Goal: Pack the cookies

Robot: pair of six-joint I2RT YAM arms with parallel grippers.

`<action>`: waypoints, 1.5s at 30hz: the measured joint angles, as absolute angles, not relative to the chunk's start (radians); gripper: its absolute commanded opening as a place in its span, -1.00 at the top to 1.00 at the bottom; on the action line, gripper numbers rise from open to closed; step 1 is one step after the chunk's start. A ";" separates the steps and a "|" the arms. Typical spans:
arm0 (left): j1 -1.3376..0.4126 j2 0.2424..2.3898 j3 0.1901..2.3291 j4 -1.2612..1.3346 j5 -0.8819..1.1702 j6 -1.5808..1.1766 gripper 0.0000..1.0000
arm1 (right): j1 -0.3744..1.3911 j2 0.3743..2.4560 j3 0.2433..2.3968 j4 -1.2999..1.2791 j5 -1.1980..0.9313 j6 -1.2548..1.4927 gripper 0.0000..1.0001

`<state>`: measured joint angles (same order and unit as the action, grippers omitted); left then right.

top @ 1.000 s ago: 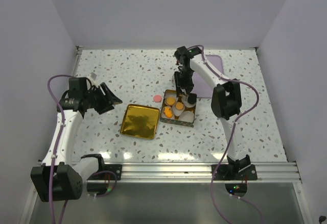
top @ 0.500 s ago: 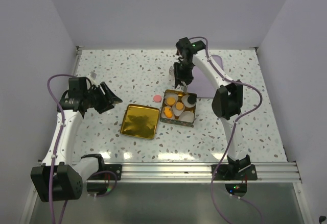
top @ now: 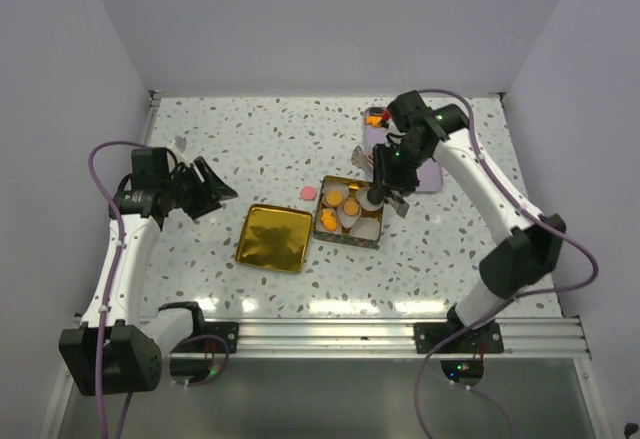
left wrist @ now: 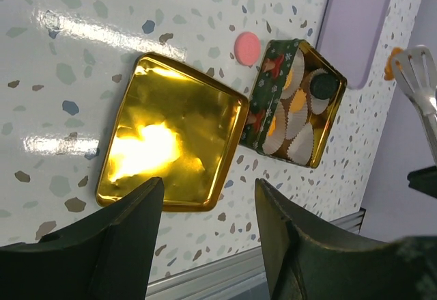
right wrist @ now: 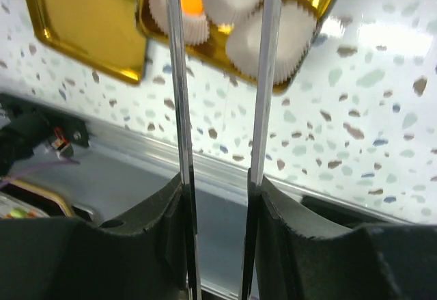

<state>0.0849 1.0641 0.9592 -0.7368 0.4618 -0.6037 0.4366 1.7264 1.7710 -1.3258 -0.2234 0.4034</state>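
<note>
A small green tin (top: 349, 236) holds white paper cups with orange cookies (top: 352, 207) and one black cookie (top: 373, 197). A pink cookie (top: 309, 193) lies on the table just left of the tin. More orange cookies (top: 376, 117) sit on the purple tray (top: 428, 171) at the back. My right gripper (top: 386, 173) is shut on metal tongs (top: 399, 205) and hovers at the tin's right back corner. The tongs' two blades (right wrist: 176, 74) stand apart and hold nothing. My left gripper (top: 220, 194) is open and empty at the far left, high above the table.
The square gold lid (top: 273, 238) lies upside down left of the tin; it also shows in the left wrist view (left wrist: 171, 132) and the right wrist view (right wrist: 89, 26). The metal rail (top: 320, 334) runs along the near edge. Walls close in the sides and back.
My right arm has swung from over the tin's back out to the right, carrying the tongs with it. A black cookie now lies in the tin. The left arm has not moved.
</note>
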 measured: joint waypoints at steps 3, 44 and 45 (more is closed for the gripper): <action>0.085 1.062 0.943 -0.739 0.454 -0.590 -0.22 | 0.439 1.531 1.596 -1.322 -0.252 0.409 0.46; 0.085 0.990 0.759 -0.749 0.392 -0.579 -0.22 | 0.451 1.404 1.261 -1.263 -0.352 0.375 0.02; 0.085 0.993 0.759 -0.749 0.392 -0.579 -0.22 | 0.451 1.415 1.280 -1.269 -0.350 0.372 0.02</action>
